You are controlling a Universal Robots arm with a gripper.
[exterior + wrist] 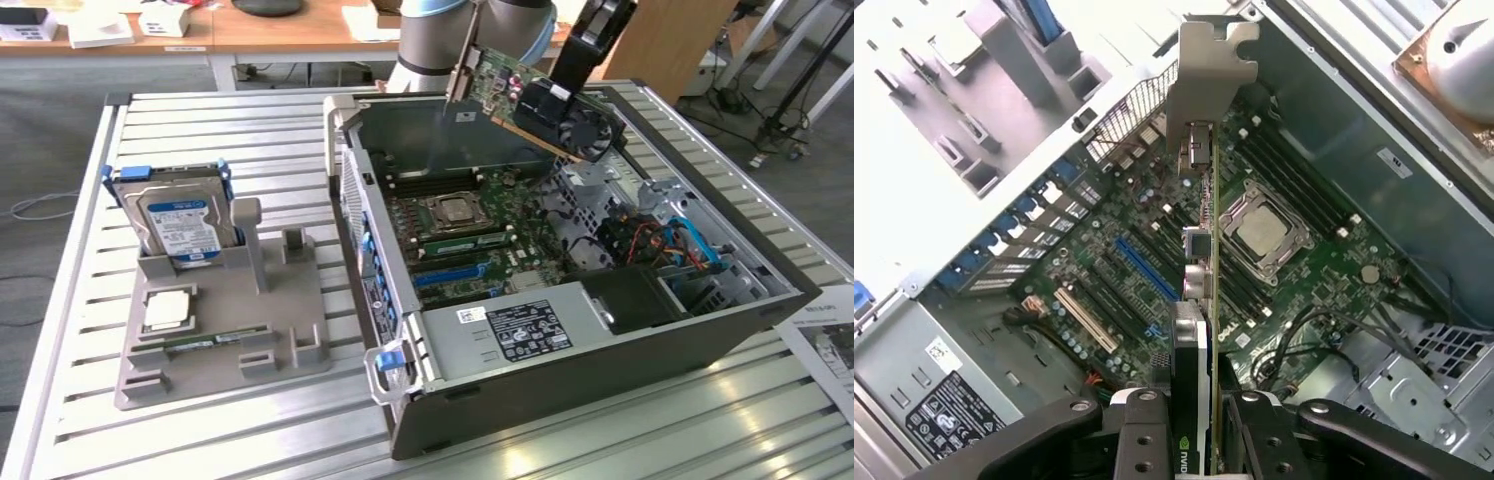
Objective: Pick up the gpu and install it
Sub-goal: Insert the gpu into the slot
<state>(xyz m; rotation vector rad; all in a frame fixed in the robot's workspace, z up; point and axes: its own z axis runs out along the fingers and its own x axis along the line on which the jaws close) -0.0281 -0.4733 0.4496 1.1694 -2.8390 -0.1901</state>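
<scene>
Claw (pixel 1199 425): clenched on the gpu (pixel 1201 300). In the wrist view the two black fingers (pixel 1139 440) press on either face of the card, seen edge-on. In the exterior view the claw (pixel 571 92) grips the card by its black fan housing.

gpu (pixel 534 105): held in the air, tilted, above the open computer case (pixel 574 370), over the case's far end. Green board, black cooler. The silvery end bracket (pixel 465 65) points up, toward the exterior view's left; in the wrist view the bracket (pixel 1209 70) is the part farthest from the claw. The card is clear of the motherboard (pixel 467 235) and not seated in any slot.

Below the card, wrist view: motherboard (pixel 1104 270), a blue expansion slot (pixel 1146 265), a white slot (pixel 1086 320) beside it, and the CPU socket (pixel 1264 232) on the other side of the card's edge. Power supply (pixel 944 400), with its label, sits at one end of the case.

Desk (pixel 200 440): slatted aluminium top. The case lies on its side, open face up, toward the desk's edge on the exterior view's right. A grey parts holder (pixel 227 340) lies beside it, toward the edge on the exterior view's left. A hard drive (pixel 180 225) with a blue-white label stands upright at the holder's far end.
</scene>
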